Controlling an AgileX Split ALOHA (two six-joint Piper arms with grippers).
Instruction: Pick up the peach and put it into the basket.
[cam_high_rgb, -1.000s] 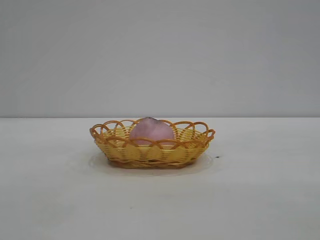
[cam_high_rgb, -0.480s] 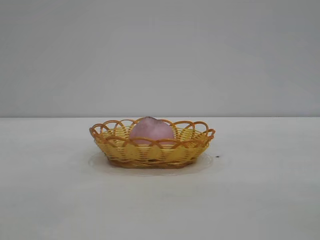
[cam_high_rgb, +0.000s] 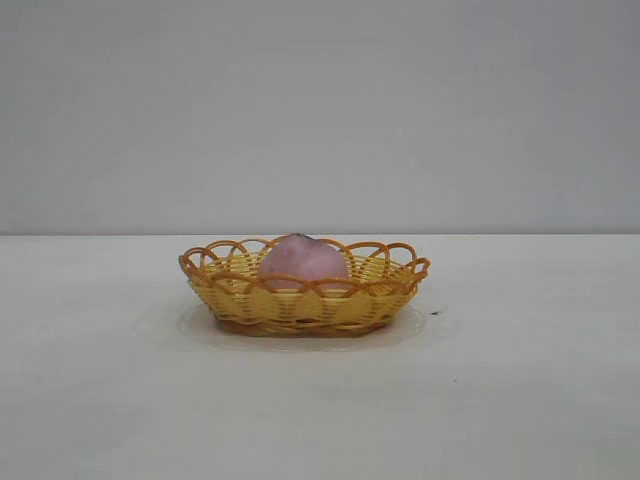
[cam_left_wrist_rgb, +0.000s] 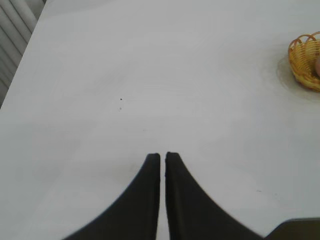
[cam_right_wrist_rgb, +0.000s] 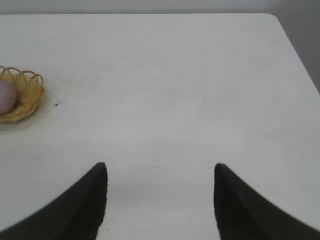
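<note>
In the exterior view the near wall of the basket (cam_high_rgb: 305, 303) is hiding the lower part of the peach (cam_high_rgb: 303, 258), so how it is lying on the basket floor cannot be told. Both arms are staying outside this view.

In the left wrist view the picture edge is cutting the basket (cam_left_wrist_rgb: 304, 60), and only a thin pink sliver of the peach (cam_left_wrist_rgb: 318, 65) is showing there. The left gripper (cam_left_wrist_rgb: 163, 157) is running off the edge behind its tips.

In the right wrist view the edge is cutting both basket (cam_right_wrist_rgb: 26, 95) and peach (cam_right_wrist_rgb: 6, 96). The right gripper (cam_right_wrist_rgb: 160, 170) is also cut off at the picture edge.
</note>
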